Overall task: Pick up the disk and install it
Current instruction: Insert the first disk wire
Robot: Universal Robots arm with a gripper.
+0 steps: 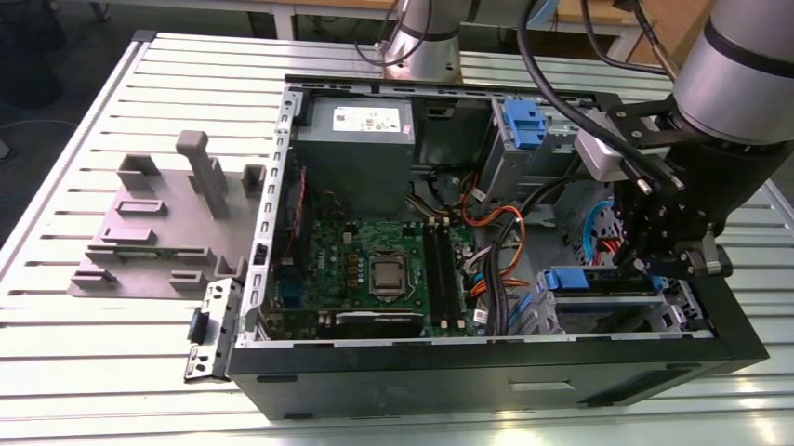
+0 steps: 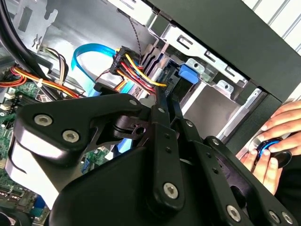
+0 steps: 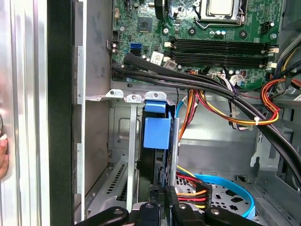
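Note:
The disk stands edge-on in the drive bay at the front corner of the open computer case (image 1: 496,372). Its blue carrier tab (image 3: 156,132) faces the case interior and also appears in the second wrist view (image 2: 188,74) and in the exterior view (image 1: 568,278). My gripper (image 1: 652,269) hangs over that bay on the exterior view's right. Its two black fingers (image 2: 162,127) run close together toward the tab. In the first wrist view the gripper (image 3: 164,200) sits on the disk's dark edge (image 3: 151,165) and looks shut on it.
Orange, red and yellow power cables (image 3: 225,113) and a blue data cable (image 3: 235,186) run beside the bay. The green motherboard (image 1: 372,269) fills the case's middle. A grey plastic holder with posts (image 1: 162,223) stands on the table at the exterior view's left. A person's hand (image 2: 273,146) rests outside the case.

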